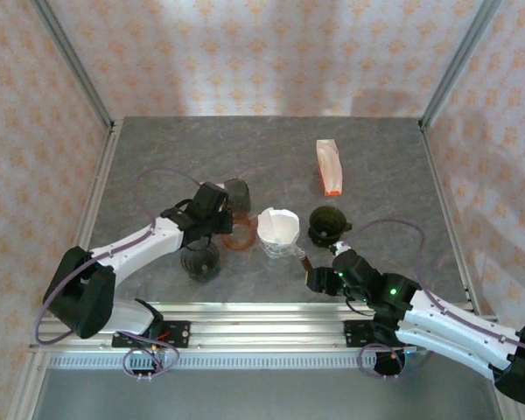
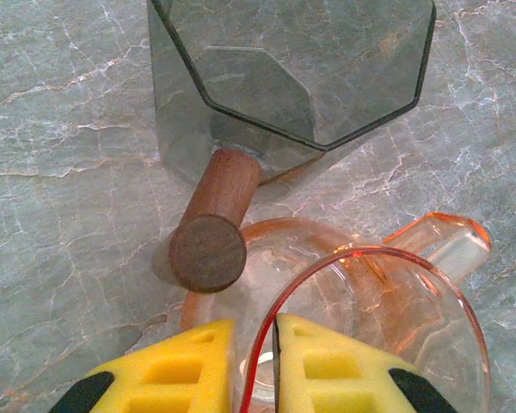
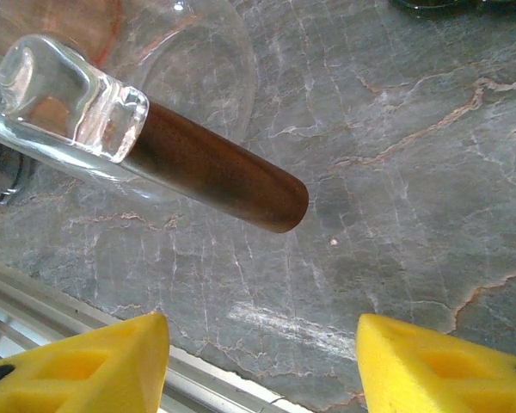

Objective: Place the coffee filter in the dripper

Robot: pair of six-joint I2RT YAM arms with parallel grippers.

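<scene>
white arm links (image 1: 136, 248), black joints (image 1: 79, 293), purple cables (image 1: 140, 188), yellow foam pads (image 2: 344, 366), green light (image 1: 390, 288)

Bench (image 1: 201, 149): a grey stone-patterned slab with pale and rust-coloured veins, matt, showing a faint sheen under even, diffuse light. No hard shadows were noted.

Three walls enclosed it. The back wall (image 1: 262, 52), left wall (image 1: 26, 131) and right wall (image 1: 507, 157) were all papered pale pink with a repeating orange floral motif.

Silver metal posts stood at the rear corners: the left upright (image 1: 74, 61) and the right upright (image 1: 457, 61). A metal side strip (image 1: 101, 184) edged the bench on the left.

A slotted aluminium rail (image 1: 262, 319) ran along the near edge. Below it lay a plain grey surface (image 1: 245, 394).
</scene>
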